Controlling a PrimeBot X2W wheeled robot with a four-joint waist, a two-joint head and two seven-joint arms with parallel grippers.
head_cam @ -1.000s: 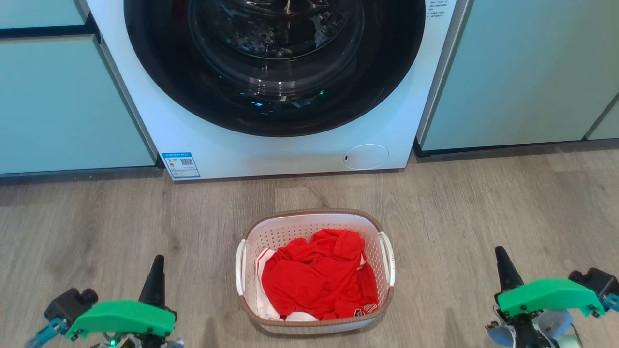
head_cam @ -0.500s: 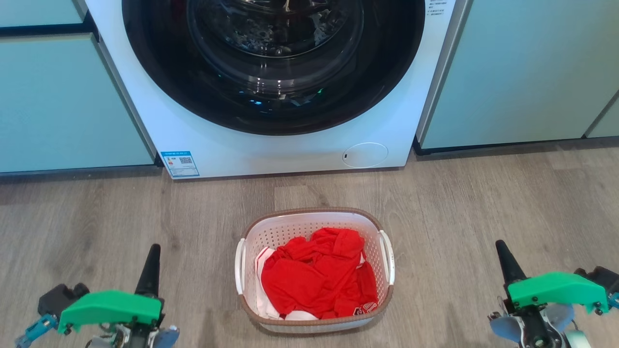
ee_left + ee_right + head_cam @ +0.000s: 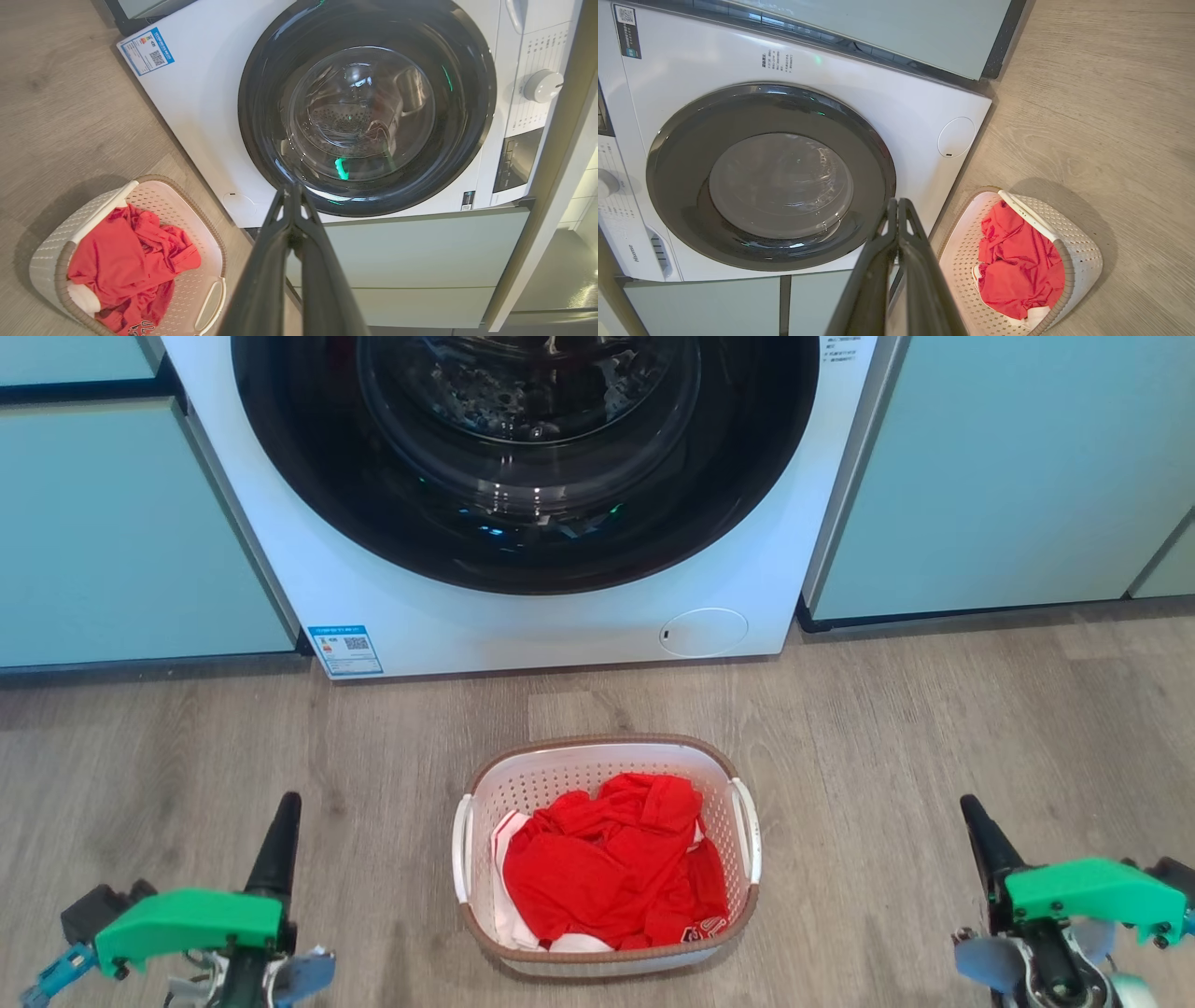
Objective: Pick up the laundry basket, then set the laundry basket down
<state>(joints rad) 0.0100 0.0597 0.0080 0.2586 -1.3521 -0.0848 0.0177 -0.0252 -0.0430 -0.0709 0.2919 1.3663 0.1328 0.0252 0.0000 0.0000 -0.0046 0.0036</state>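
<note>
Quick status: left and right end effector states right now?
Left end effector: closed, holding nothing.
Right end effector: closed, holding nothing.

white perforated laundry basket [image 3: 607, 775], brown rim, white side handles, upright on floor, red clothes inside

Right hand [image 3: 896, 207] pinched closed; laundry basket [image 3: 1083, 252] near washing machine [image 3: 896, 107].

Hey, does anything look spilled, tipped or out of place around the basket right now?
Nothing stands out. The basket sits upright on the floor in front of the washer, with the red clothes all inside it.
</note>
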